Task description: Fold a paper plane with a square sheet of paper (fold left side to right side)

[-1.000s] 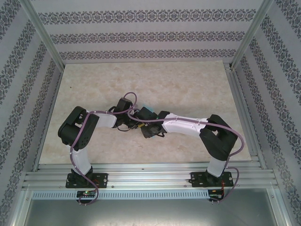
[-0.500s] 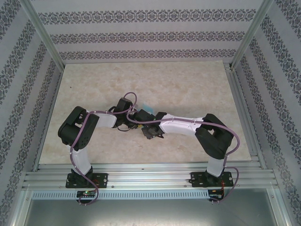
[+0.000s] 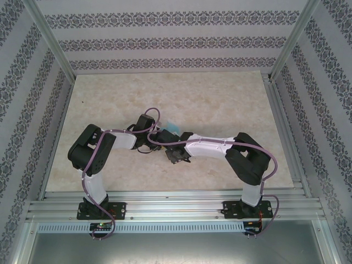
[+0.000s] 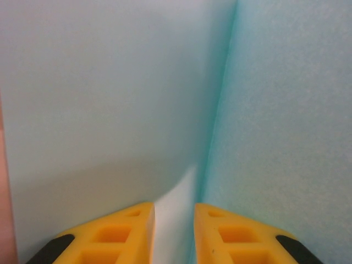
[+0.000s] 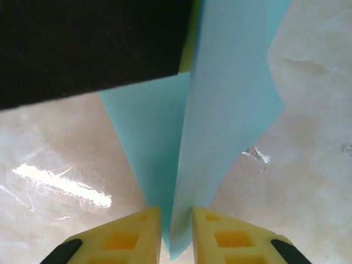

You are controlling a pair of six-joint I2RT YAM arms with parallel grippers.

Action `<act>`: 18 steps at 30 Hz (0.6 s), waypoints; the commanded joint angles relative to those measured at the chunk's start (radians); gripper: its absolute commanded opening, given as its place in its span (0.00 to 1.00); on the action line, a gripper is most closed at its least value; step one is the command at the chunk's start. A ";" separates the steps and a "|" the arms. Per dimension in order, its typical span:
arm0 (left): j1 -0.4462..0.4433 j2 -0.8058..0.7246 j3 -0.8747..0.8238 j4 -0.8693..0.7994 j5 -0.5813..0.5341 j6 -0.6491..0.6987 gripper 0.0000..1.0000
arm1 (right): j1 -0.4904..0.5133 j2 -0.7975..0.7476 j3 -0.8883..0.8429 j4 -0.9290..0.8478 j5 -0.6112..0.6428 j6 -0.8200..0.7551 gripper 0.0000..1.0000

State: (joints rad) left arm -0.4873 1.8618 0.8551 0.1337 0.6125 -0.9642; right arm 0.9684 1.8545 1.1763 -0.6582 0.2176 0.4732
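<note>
Your left tool pinches thin turquoise-blue square paper sheet, upright just ahead of it. Right tool narrow around same sheet, grip unclear. Left-to-right fold in hand. Next, match edges, then crease.

Beige marble-look tabletop, floral-striped wallpaper walls, aluminium frame rails along the edges.

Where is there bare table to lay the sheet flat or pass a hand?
Bare table spans the far half up to the back wall, plus a near strip between the left arm and right arm. Crowded: the middle, where the left end effector and right end effector straddle the square sheet of paper.
</note>
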 commanded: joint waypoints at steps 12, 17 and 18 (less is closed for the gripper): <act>-0.010 0.050 0.006 -0.048 -0.061 -0.003 0.23 | 0.010 -0.007 -0.063 0.053 0.012 0.015 0.17; -0.011 0.052 0.010 -0.051 -0.059 -0.002 0.23 | 0.011 -0.014 -0.055 0.047 0.014 0.012 0.19; -0.010 0.052 0.010 -0.052 -0.060 -0.002 0.23 | 0.011 -0.017 -0.053 0.045 0.014 0.011 0.19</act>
State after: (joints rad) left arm -0.4873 1.8683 0.8589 0.1326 0.6083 -0.9642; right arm 0.9691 1.8572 1.1313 -0.6281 0.2165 0.4770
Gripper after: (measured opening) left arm 0.233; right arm 0.188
